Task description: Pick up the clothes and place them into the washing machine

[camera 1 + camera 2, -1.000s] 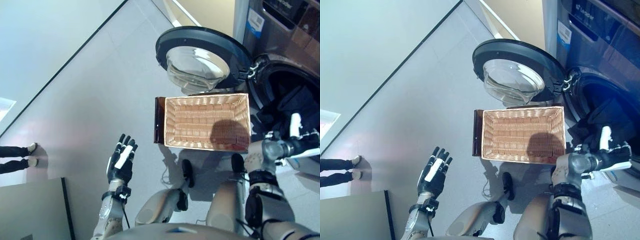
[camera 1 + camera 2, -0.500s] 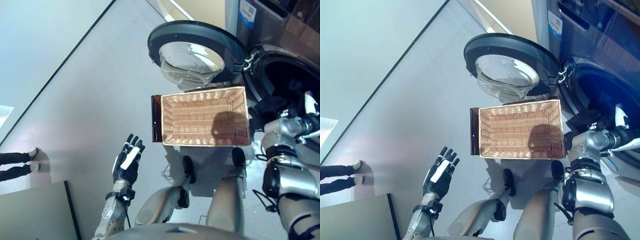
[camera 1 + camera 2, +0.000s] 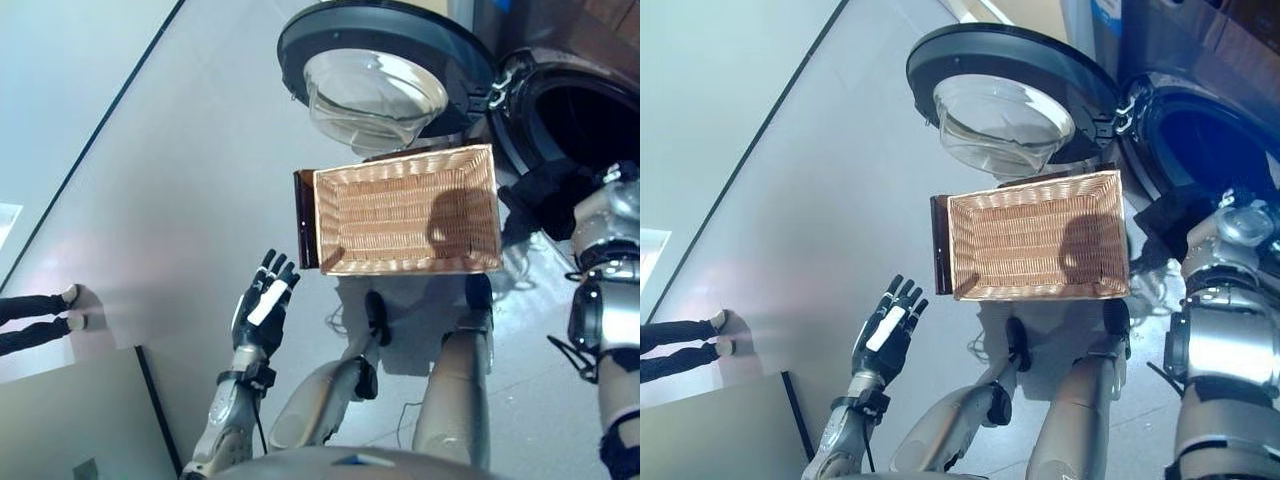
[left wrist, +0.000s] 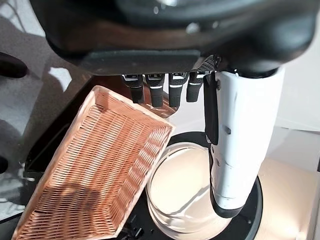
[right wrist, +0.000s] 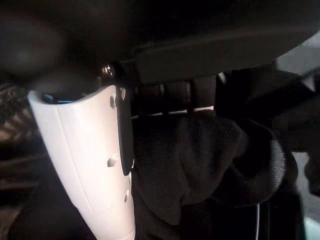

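The dark cloth (image 3: 545, 190) hung at the right of the frame, bunched at the lower lip of the washer's (image 3: 1200, 110) round opening, just right of the basket (image 3: 405, 210). In the right wrist view the same cloth (image 5: 200, 160) filled the space beside the white-covered thumb, with the right hand's (image 5: 85, 165) fingers running into its folds; whether they gripped it could not be told. From the head views only the silver wrist and forearm of that arm showed at the right edge, against the cloth.

The wicker basket sat in the middle of the frame on a dark stand (image 3: 303, 220), nothing inside it. Above it, at upper centre, the washer's door (image 3: 375, 70) stood swung wide, its glass bowl facing up.

The left hand (image 3: 262, 312) hovered at lower left over the grey floor (image 3: 170, 200), well apart from the basket, fingers straight and spread, holding nothing. A person's legs and shoes (image 3: 40, 305) showed at the far left edge.
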Motion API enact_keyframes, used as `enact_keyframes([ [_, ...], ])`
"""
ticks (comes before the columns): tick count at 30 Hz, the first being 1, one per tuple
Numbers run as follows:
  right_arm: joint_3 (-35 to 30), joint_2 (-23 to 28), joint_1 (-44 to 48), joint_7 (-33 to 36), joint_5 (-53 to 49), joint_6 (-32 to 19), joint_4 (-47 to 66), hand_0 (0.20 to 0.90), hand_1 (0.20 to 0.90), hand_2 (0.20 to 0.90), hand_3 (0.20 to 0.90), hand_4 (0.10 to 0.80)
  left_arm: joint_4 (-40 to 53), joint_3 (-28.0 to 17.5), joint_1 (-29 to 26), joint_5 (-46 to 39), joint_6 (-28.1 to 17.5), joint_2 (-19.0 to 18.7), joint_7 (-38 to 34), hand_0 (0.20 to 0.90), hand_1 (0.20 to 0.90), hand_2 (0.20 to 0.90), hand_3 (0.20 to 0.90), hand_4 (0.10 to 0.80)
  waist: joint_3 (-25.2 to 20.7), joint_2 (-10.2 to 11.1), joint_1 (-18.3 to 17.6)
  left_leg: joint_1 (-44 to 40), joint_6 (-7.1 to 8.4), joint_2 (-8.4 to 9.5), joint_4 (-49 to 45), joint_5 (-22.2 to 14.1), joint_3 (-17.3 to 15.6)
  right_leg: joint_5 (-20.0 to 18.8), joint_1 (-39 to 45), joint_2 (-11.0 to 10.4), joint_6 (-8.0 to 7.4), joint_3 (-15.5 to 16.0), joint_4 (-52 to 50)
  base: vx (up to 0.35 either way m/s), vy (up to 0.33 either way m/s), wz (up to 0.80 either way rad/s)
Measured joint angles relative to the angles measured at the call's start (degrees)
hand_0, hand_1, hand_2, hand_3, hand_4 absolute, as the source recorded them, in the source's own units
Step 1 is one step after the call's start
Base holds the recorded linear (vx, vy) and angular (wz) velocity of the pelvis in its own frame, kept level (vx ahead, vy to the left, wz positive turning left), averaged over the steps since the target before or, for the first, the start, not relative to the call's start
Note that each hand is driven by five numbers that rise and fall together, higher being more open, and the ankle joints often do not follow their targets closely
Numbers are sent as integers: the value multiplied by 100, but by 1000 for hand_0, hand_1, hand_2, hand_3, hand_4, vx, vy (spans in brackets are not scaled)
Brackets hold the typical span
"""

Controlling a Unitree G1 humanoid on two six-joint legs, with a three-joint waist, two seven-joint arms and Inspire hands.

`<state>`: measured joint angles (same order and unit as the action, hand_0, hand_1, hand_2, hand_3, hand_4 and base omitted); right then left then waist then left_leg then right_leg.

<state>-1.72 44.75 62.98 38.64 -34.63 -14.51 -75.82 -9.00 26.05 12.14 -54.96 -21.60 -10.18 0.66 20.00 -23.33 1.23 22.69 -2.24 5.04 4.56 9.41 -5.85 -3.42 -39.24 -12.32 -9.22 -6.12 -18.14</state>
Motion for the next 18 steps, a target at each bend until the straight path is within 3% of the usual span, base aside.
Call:
enact_keyframes([
  [10,218,248,842,81,-94,81,-2,200,200,200,200,300,50,132,-114,2,-20,-187,-117,900,900,900,900,800,52,63,242,304,10,43,0,96,11,197,-536,-13,63,-64,-497,-19,-2,5],
  [18,880,767,1746,272,-311,57,-70,200,200,200,200,300,193,186,-181,-24,-102,-206,-198,900,900,900,900,800,78,95,316,791,30,143,-3,260,100,365,-1222,-103,123,-102,-1004,-25,-26,15],
])
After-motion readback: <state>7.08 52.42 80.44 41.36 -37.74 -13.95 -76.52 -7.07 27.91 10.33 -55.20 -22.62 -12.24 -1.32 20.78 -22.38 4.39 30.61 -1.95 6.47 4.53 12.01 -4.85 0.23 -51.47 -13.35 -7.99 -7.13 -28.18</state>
